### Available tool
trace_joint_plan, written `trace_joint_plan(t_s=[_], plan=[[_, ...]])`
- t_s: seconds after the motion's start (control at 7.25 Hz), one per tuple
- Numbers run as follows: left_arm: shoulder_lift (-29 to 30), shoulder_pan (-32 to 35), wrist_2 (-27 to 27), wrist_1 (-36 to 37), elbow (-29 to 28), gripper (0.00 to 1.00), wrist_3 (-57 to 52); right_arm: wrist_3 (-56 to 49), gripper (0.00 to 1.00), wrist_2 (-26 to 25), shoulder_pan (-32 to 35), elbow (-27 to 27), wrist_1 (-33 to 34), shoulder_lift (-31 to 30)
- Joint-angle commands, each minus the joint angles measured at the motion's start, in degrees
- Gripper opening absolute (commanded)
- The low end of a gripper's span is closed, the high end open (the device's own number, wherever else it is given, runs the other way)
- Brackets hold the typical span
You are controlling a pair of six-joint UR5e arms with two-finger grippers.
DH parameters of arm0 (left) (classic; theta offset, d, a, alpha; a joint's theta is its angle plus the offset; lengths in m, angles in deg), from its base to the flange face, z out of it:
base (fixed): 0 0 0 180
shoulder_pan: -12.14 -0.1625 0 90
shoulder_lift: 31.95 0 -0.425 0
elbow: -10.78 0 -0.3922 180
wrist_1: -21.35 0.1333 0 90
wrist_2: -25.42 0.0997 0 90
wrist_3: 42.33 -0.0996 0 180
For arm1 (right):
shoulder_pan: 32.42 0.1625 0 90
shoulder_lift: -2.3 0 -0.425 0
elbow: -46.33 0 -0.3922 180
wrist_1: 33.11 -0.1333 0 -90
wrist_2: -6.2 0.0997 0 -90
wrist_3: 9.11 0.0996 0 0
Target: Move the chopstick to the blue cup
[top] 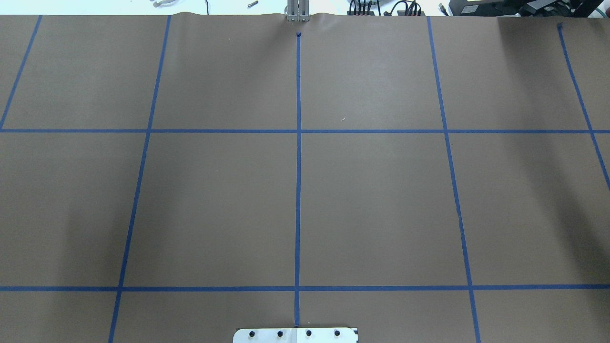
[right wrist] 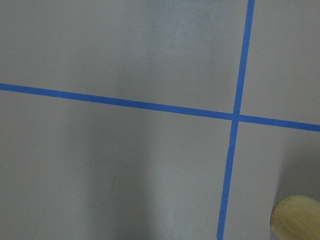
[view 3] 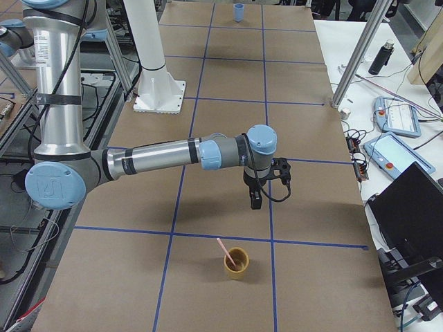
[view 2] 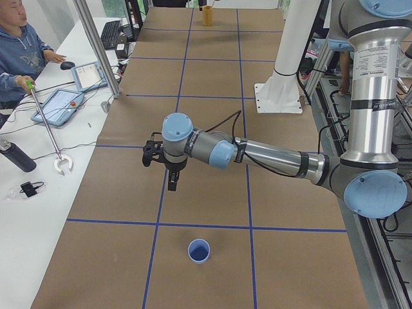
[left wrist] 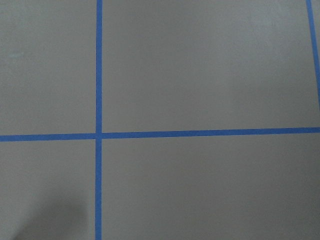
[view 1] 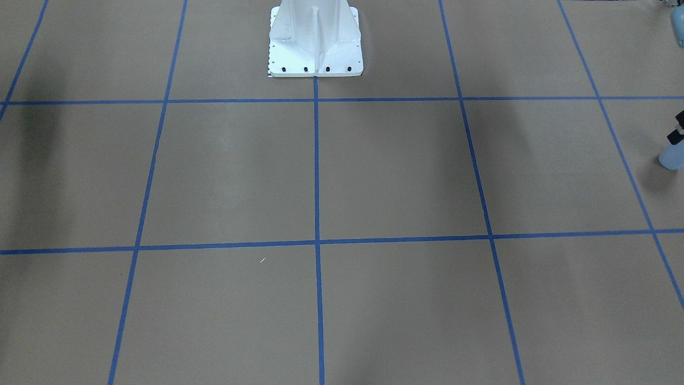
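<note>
The pale pink chopstick stands tilted in a tan wooden cup at the table's right end. The cup's side shows in the right wrist view. My right gripper hangs above the table, short of that cup, fingers pointing down. The blue cup stands upright and empty at the table's left end; it also shows far off in the right view. My left gripper hangs above the table, short of the blue cup. I cannot tell whether either gripper is open or shut.
The white robot pedestal stands at the table's robot-side edge. The brown table carries a grid of blue tape. An operator sits beside the far edge with a grabber stick, tablets and a black bottle. A metal post stands there.
</note>
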Motion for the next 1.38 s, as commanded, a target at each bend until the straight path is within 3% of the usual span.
trace_joint_plan(t_s=[0.0,1.24], plan=[[-0.5,0.0,0.1,-2.1,-0.3,0.99,-0.2,0.0,1.00,0.0,0.0,0.0,-0.1,-0.3],[-3.9,-0.1,0.4,-2.2,-1.3,0.98,-0.4,0.1,1.00,1.1,0.0,-0.4,-0.3,-0.3]])
